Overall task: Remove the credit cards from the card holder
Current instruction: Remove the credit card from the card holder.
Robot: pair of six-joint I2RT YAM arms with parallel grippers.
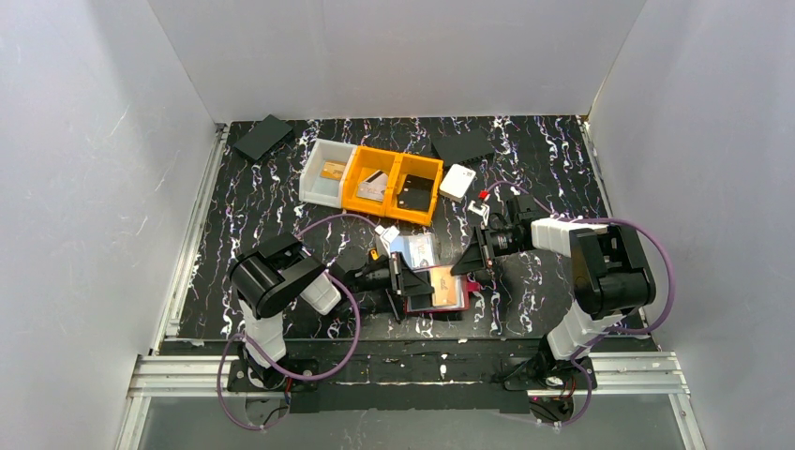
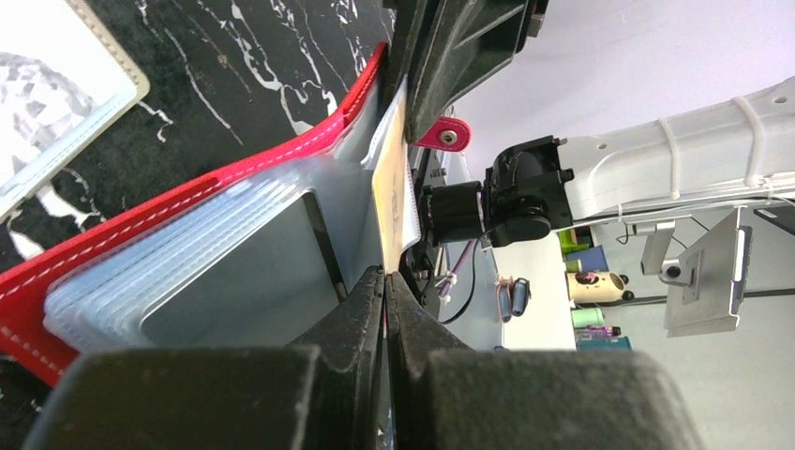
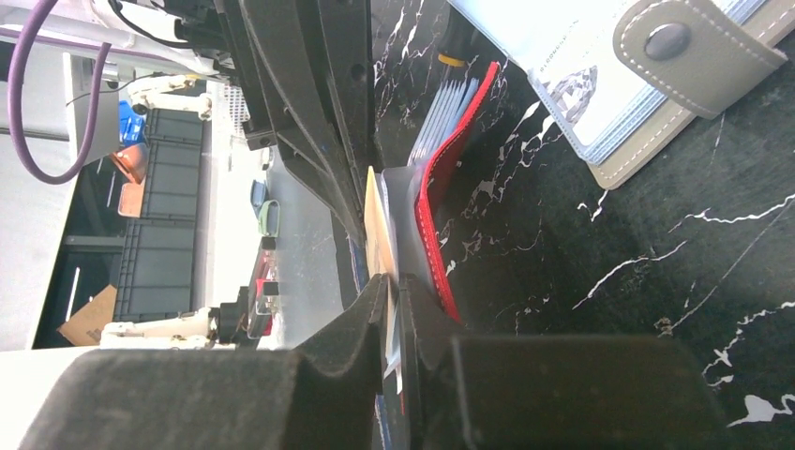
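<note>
Top view: the red card holder (image 1: 437, 308) lies open on the dark marbled surface (image 1: 272, 206) just ahead of the two arm bases, a tan credit card (image 1: 448, 291) showing in it. The left gripper (image 1: 405, 289) meets it from the left and the right gripper (image 1: 472, 265) from the right. A second, grey holder (image 1: 417, 248) lies just behind, with the bins (image 1: 394, 183) further back. There is open room to the right and on the near side.

Left wrist view: the left gripper (image 2: 384, 298) is fully closed, pinching the holder's clear sleeve pages (image 2: 234, 253) at their edge. The card (image 2: 394, 187) stands on edge beyond the fingertips, beside the red cover (image 2: 187, 202).

Right wrist view: the right gripper (image 3: 394, 314) is nearly closed, and the thin cream edge of the card (image 3: 378, 234) runs into the slit between its jaws; it looks pinched there, possibly with some sleeve film. The red cover (image 3: 433, 216) sits just beside it.

The card should be light, stiff and slick, so a grip on its exposed end is best, pulled straight along the sleeve. The soft sleeves will likely drag. The opposing gripper sits very near.
</note>
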